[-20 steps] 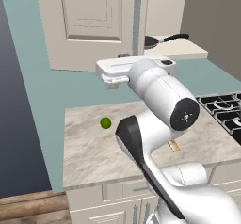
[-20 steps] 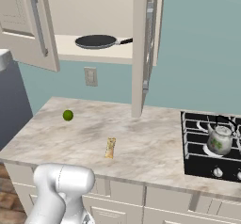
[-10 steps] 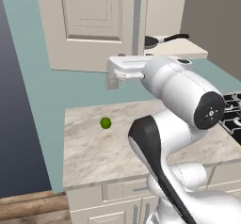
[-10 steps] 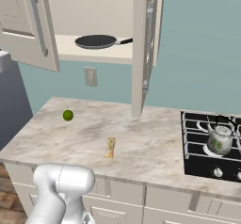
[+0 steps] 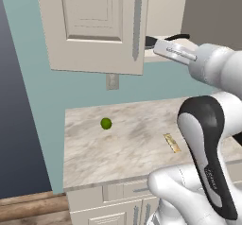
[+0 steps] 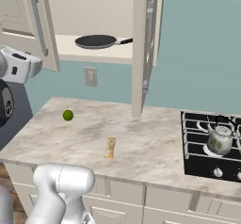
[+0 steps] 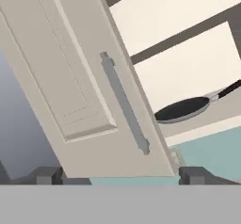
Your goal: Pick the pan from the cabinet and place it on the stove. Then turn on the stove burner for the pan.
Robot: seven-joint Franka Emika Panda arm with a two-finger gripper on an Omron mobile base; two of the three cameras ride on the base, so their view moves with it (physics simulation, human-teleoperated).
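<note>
The dark grey pan (image 6: 96, 41) lies on the lower shelf of the open cabinet (image 6: 94, 11), its black handle pointing right. In the hand view the pan (image 7: 183, 109) sits right of the left door's silver bar handle (image 7: 124, 105). My gripper (image 7: 120, 175) is open, its fingertips (image 7: 47, 175) spread wide below the door's bottom edge, off the bar. My hand (image 5: 172, 53) hovers just right of that door (image 5: 94, 25), in front of the shelf. The black stove (image 6: 207, 164) is at the counter's right end.
A patterned kettle (image 6: 219, 140) stands on a stove grate, with silver knobs (image 6: 217, 172) along the front. The right cabinet door (image 6: 143, 44) juts out over the counter. A lime (image 6: 68, 115) and a small tan bar (image 6: 110, 148) lie on the marble counter (image 6: 150, 143).
The gripper has let go of the left door's bar handle and opened wide. The hand has moved right and up, away from the handle. The door stays open.
</note>
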